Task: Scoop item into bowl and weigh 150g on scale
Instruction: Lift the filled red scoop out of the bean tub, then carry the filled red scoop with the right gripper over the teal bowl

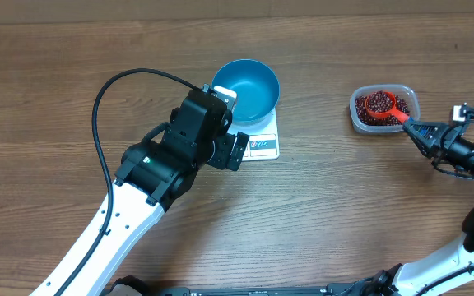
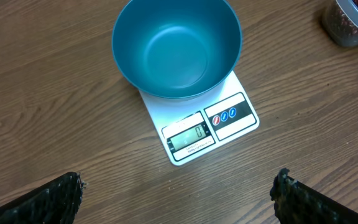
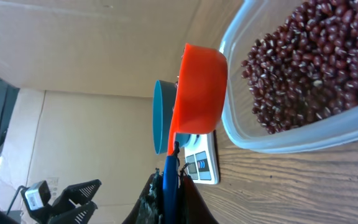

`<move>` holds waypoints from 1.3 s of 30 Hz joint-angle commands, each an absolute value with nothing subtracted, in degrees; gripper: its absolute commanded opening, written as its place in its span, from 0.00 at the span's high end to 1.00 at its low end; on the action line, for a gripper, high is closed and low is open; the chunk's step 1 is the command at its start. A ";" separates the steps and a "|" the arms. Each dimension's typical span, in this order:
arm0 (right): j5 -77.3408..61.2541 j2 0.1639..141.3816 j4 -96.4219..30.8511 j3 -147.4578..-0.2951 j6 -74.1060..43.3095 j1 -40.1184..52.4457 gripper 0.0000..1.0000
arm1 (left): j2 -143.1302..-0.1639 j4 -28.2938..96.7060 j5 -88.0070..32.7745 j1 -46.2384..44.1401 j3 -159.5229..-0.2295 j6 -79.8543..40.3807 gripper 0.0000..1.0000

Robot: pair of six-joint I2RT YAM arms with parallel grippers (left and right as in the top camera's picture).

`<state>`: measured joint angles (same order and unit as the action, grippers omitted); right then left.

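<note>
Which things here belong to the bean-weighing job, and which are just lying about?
Job:
- beans in the clear tub
- orange scoop, held by the shut right gripper
- blue bowl on the scale
- open left gripper

Not part of it:
- black cable
- cardboard behind the table

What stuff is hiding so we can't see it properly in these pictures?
Overhead: the left gripper covers the display of the scale.
Left wrist: the clear tub is cut off by the top right corner.
Right wrist: the orange scoop shows only its side, hiding its inside and part of the blue bowl.
Right wrist: the right gripper is blurred and cut off by the bottom edge.
</note>
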<state>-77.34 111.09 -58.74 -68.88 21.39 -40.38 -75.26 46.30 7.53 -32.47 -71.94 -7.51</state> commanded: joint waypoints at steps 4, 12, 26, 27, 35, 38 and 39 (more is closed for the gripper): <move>-82.61 111.24 -58.83 -68.58 24.58 -40.58 0.96 | -74.63 46.28 8.05 -32.16 -72.86 -7.27 0.00; -89.30 111.24 -58.92 -68.58 24.56 -40.51 0.96 | -74.63 46.26 8.05 -32.16 -72.86 -7.29 0.00; -89.95 111.24 -59.07 -68.58 24.53 -34.57 0.96 | -74.63 46.28 8.05 -32.16 -72.86 -7.29 0.00; -89.95 111.24 -59.07 -68.58 24.53 -33.98 0.96 | -74.63 46.28 8.05 -32.16 -72.86 -7.29 0.00; -89.93 111.24 -58.85 -68.60 24.53 -28.01 0.96 | -74.61 46.28 8.05 -32.16 -72.86 -7.27 0.00; -89.93 111.24 -58.63 -68.60 24.53 -25.58 0.96 | -74.63 46.28 8.05 -32.16 -72.86 -7.29 0.00; -89.93 111.24 -58.61 -68.60 24.53 -24.91 0.96 | -74.63 46.28 8.05 -32.16 -72.86 -7.29 0.00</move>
